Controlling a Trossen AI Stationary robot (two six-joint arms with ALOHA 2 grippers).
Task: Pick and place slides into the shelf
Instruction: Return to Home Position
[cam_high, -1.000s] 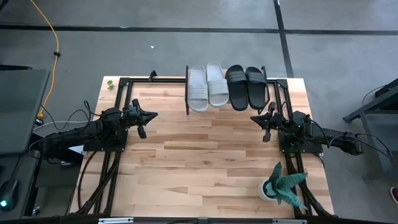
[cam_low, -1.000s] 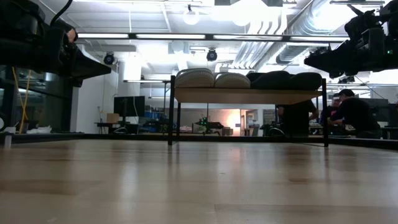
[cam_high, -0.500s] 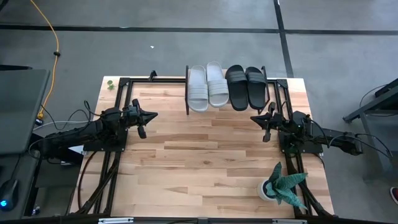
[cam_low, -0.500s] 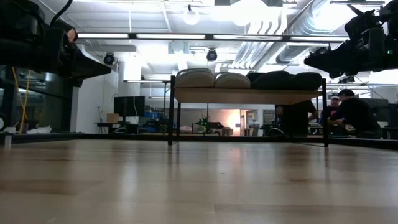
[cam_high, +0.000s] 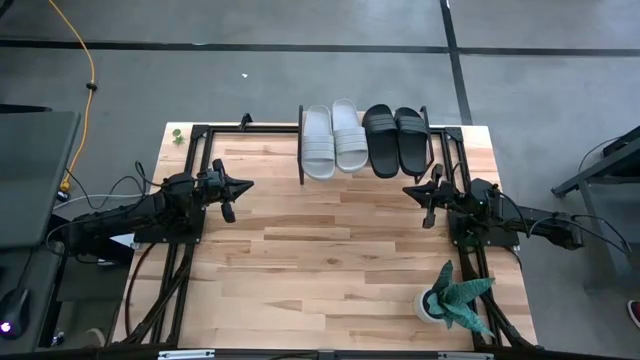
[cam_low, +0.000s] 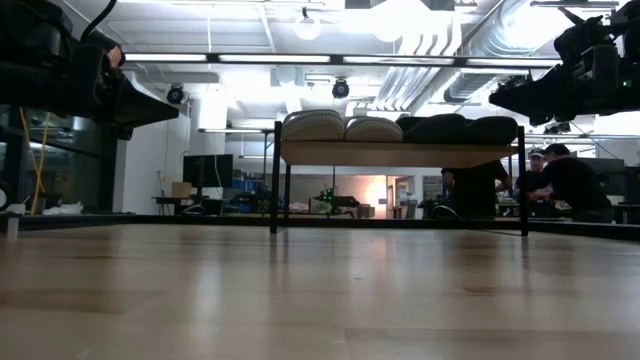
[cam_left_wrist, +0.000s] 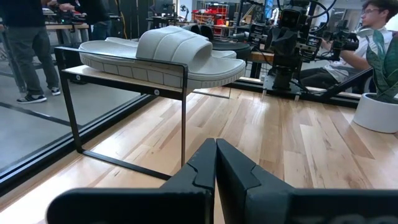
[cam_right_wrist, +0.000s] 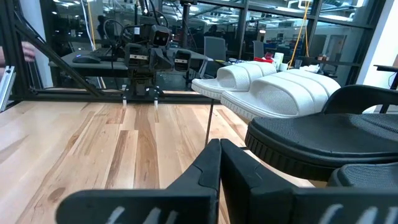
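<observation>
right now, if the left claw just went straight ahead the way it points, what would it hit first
Probably the shelf: its near front leg stands just off the line of the left claw. Depth is unclear; if it slips past, the right claw comes next.

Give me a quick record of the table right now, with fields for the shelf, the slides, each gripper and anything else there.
shelf: far edge of the table, between the arms
pale slides: two, side by side on the shelf's left half
black slides: two, side by side on its right half
slides off the shelf: none seen
left gripper: shut, empty, left of the shelf
right gripper: shut, empty, right of the shelf
other: potted plant, near right corner
</observation>
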